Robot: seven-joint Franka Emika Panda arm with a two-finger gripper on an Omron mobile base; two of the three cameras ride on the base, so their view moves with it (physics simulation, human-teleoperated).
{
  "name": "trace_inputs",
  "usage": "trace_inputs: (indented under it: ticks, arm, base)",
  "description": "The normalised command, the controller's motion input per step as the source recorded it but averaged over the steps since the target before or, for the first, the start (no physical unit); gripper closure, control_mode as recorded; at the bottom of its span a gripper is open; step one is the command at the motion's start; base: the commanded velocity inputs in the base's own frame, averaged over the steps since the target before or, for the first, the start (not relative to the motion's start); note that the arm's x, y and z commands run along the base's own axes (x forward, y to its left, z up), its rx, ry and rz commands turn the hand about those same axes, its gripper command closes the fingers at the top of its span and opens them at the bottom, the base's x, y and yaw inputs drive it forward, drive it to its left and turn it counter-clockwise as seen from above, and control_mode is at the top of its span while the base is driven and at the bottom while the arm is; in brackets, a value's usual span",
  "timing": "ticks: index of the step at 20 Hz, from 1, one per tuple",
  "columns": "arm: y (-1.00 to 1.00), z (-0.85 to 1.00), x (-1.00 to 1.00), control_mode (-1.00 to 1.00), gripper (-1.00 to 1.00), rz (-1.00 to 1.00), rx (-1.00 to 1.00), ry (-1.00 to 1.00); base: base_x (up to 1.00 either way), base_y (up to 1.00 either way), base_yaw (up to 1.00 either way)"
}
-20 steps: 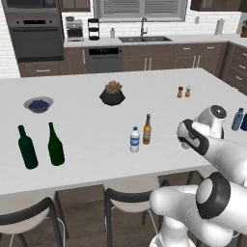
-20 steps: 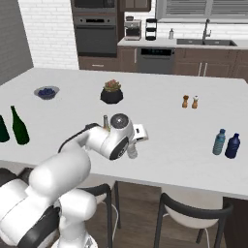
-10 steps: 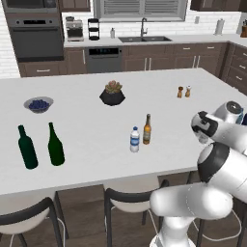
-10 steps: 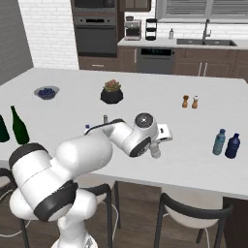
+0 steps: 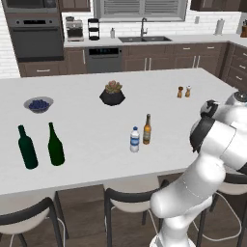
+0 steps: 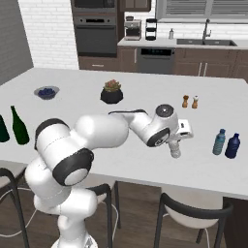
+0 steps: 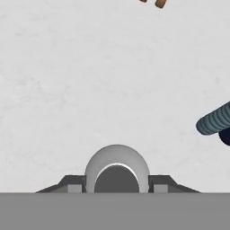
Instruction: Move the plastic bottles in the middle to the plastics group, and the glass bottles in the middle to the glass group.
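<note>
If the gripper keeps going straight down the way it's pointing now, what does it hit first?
The gripper, shut on a plain greyish bottle, points down at the bare white counter. Going straight on, the bottle's bottom would likely meet the counter first; the gap left is unclear. The blue-tinted bottle stands off to one side.

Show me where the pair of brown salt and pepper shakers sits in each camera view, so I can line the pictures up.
Left base view: the shakers stand right of centre, on the far right part of the white counter.
Right base view: right of centre, beyond the arm's hand, on the counter.
Hand view: cut off at the top edge, right of centre.
Shared landmark: the white counter they stand on.
</note>
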Motion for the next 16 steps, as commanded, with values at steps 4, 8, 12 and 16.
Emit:
trace_inputs:
  ticks: [4,8,12,16]
  arm:
    - [-0.67,0.02,0.20,-1.00,1.00,-0.05,0.02,0.05]
    - [-0.54,-0.17,0.08,-1.00,1.00,-0.04,0.09,0.00]
    - [-0.39,-0.20,0.18,-1.00,1.00,-0.05,0.15,0.00]
    - [-0.36,-0.18,0.26,-1.00,1.00,-0.04,0.11,0.00]
  base:
    - [0.00,0.00,0.00]
    - [0.00,0.00,0.00]
    - [0.00,0.00,0.00]
    - [0.00,0.00,0.00]
